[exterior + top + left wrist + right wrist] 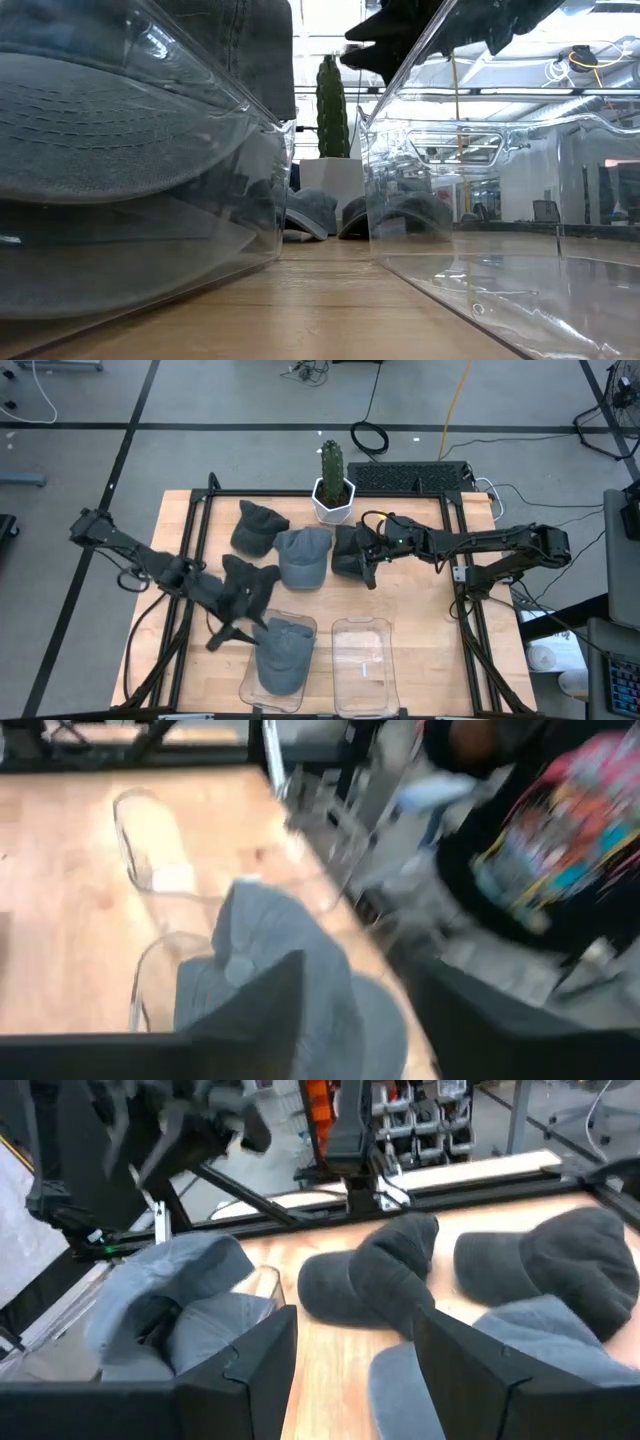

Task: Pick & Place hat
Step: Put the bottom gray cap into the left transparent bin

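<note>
Five hats on the table, seen from above. One grey hat (pixel 281 658) inside the left clear bin (pixel 262 687) at the near edge. A second clear bin (pixel 362 665) just right of it, holding no hat. Three more in a loose row across the middle: a dark grey hat (pixel 255 527) far left, a lighter blue-grey hat (pixel 303 554) beside it, a black hat (pixel 349 550) to the right. A fifth, dark hat (pixel 247 582) under the left arm.

A potted cactus (pixel 332 484) at the far edge, behind the row. A black keyboard (pixel 410 477) right of it.

Left gripper (pixel 232 632) raised over the near left of the table, just beside the filled bin. Fingers (pixel 250 1010) spread in the wrist view, with nothing between them. Right gripper (pixel 372 565) at the black hat's right side, its fingers (pixel 258 1355) also spread, gripping nothing.

Low view mostly blocked by the two bin walls; between them the potted cactus and two hat brims beyond, and a black gripper above. Filled bin (pixel 150 190) pressing close on the left there. Left wrist view alone catching a person in a dark printed shirt (pixel 545 850) beyond the table's edge. Right wrist view alone showing the hats from close above, with the left arm (pixel 180 1130) beyond them.
</note>
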`<action>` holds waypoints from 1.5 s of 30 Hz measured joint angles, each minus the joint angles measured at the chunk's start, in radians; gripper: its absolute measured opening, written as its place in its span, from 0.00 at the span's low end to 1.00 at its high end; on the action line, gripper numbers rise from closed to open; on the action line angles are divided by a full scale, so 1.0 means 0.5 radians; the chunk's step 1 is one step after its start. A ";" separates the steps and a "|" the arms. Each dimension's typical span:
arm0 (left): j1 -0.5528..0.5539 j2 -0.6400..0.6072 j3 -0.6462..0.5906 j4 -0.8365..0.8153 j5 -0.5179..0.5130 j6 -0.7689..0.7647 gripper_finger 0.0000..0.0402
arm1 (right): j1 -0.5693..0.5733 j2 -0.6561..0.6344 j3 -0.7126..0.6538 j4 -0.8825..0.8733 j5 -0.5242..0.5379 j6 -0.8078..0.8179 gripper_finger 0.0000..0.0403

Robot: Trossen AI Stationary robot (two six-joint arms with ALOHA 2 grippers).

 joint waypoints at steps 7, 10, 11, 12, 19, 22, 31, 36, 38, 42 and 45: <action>-0.264 0.329 0.107 -0.324 -0.365 -0.487 0.03 | 0.001 -0.071 0.000 -0.018 0.000 -0.021 0.46; -0.402 0.435 0.110 -0.328 -0.525 -0.590 0.01 | 0.001 -0.076 0.000 -0.012 0.001 -0.036 0.46; -0.443 0.457 0.110 -0.340 -0.595 -0.626 0.01 | 0.001 -0.076 0.000 -0.015 0.001 -0.036 0.46; -0.471 0.476 0.110 -0.357 -0.666 -0.673 0.01 | 0.001 -0.075 0.000 -0.018 0.001 -0.036 0.46; -0.542 0.574 0.111 -0.402 -0.725 -0.932 0.01 | 0.001 -0.074 0.000 -0.018 0.003 -0.003 0.46; -0.586 0.599 0.111 -0.443 -0.745 -1.049 0.00 | 0.001 -0.074 0.000 -0.017 0.003 0.028 0.46; -0.532 0.747 0.113 -0.169 -0.597 -0.921 0.00 | 0.000 -0.074 0.000 -0.002 0.007 0.031 0.46; -0.395 0.813 0.113 -0.140 -0.473 -0.804 0.00 | 0.000 -0.073 0.000 -0.002 0.007 0.031 0.46; -0.355 0.839 0.113 -0.099 -0.433 -0.716 0.00 | 0.000 -0.073 0.000 -0.002 0.007 0.031 0.46; -0.283 0.885 0.113 -0.089 -0.336 -0.695 0.00 | 0.000 -0.073 0.000 -0.003 0.007 0.031 0.46; -0.239 0.949 0.113 -0.085 -0.223 -0.733 0.00 | 0.000 -0.073 0.000 -0.004 0.007 0.023 0.46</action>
